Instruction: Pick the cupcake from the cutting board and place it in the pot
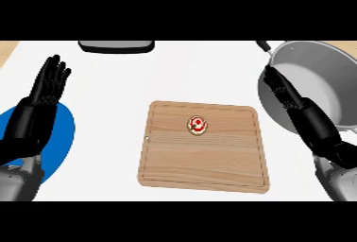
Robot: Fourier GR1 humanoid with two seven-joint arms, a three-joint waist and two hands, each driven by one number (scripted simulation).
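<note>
Leftmost, the left hand (38, 111) shows near the view's left edge, resting with its fingers (52, 75) straight and pointing up, spread only a little and holding nothing. Its grey forearm comes in from the lower left corner. Under and behind that hand lies a blue plate (61, 137), partly hidden by the hand and arm, on the white bench (202, 71).

Further along, at the far edge of the bench, a dark tray-like object with a grey face (115, 46) is cut off by the view's top; what it is cannot be told.

In the middle lies the wooden cutting board (203, 158), a rounded rectangle with a groove running around its rim, sitting flat on the bench. The cupcake (198, 125) stands on the board, in its far half and a little left of the board's centre, seen from above as a small round thing with a red and white top. Neither hand touches it.

To the right, the right hand (307, 118) is held edge-on with its fingers (279, 87) straight and close together, gripping nothing. It overlaps the left rim of the grey pot (307, 54), which stands at the bench's right side, well apart from the cupcake. The pot's pale inside is open to view.
</note>
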